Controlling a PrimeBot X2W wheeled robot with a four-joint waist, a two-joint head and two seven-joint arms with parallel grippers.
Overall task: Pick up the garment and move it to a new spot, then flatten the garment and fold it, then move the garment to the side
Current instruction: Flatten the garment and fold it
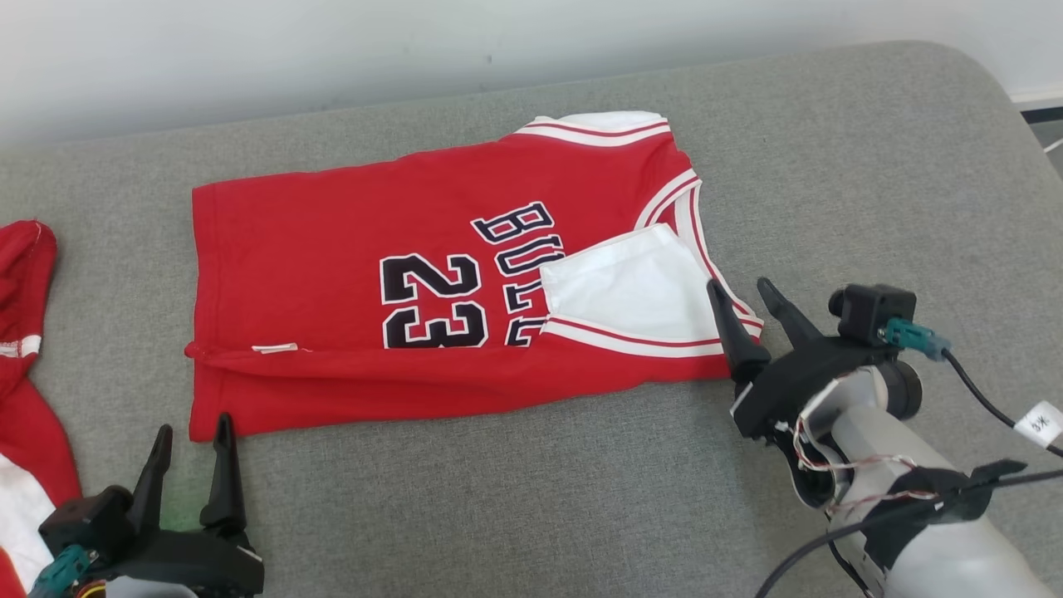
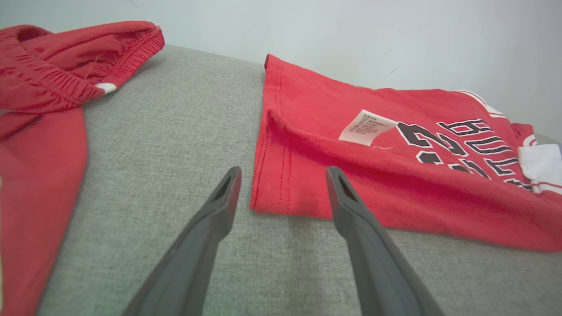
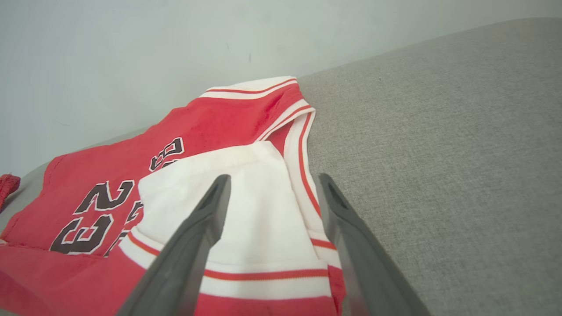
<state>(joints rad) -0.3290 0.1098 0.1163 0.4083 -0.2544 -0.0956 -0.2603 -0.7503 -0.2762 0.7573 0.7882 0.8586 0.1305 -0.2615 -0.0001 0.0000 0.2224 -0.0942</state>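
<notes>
Grey padded surface [image 1: 515, 465] holds your red jersey [image 1: 332, 249] at its middle, near long edge folded over. Left fingers [image 1: 224, 477] and right fingers [image 1: 729, 328] stand wide and empty at its near corners. Folding is underway, I judge; next, grip the far edge.

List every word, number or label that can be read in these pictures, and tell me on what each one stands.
"23": big black digits with a white outline, on the red jersey.
"BUL": the start of a black word beside the number; the rest is hidden under the folded white sleeve.
Print on the care label at the jersey's hem: too small to read.
Mark on the white tag on the black cable: too blurred to read.
</notes>
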